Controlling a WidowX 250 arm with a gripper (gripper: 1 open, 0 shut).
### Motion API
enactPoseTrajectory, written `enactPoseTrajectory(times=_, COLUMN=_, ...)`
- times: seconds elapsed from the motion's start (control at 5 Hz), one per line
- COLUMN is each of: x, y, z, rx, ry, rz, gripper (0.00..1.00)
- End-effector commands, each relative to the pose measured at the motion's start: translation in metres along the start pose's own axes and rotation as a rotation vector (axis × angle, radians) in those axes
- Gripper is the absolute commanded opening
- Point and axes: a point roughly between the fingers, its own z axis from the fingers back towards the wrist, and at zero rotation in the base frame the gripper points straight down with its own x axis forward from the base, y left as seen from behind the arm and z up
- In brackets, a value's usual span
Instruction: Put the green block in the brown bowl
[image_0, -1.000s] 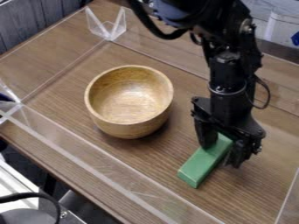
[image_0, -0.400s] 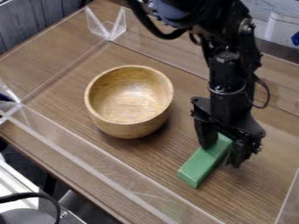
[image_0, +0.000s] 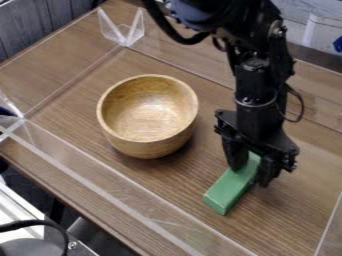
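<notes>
Quickly, left to right: brown bowl (image_0: 148, 115) is sitting upright on the wooden counter (image_0: 80, 70), nothing visibly lying in it. Clear acrylic wall (image_0: 94, 175) is running along the near counter edge. Right of the bowl, green block (image_0: 233, 188) is lying flat on the counter, well apart from the bowl, its far end sitting between the black fingers (image_0: 235, 158). Claw (image_0: 254, 168) is pointing straight down over that end, fingers straddling the block; cannot tell whether they are pressing on it or standing just apart. No readable writing or brand anywhere. Versus the earlier frames: arm and fingers are sitting slightly higher in view now, block and bowl are not shifting.
</notes>
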Motion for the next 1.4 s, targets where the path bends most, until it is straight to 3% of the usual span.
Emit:
enactPoseTrajectory(times=0.0, x=0.006, y=0.0, z=0.008, rx=-0.004, ry=-0.034, rz=-0.007, gripper=0.0)
enactPoseTrajectory(times=0.4, x=0.006, y=0.001, z=0.031, rx=0.005, ry=-0.048, rz=-0.011, gripper=0.0)
enactPoseTrajectory(times=0.8, x=0.012, y=0.004, z=0.081, rx=0.027, ry=-0.087, rz=-0.014, gripper=0.0)
enactPoseTrajectory(times=1.0, x=0.009, y=0.004, z=0.07, rx=0.023, ry=-0.087, rz=-0.018, gripper=0.0)
enactPoseTrajectory(times=1.2, x=0.007, y=0.001, z=0.063, rx=0.009, ry=-0.081, rz=-0.031, gripper=1.0)
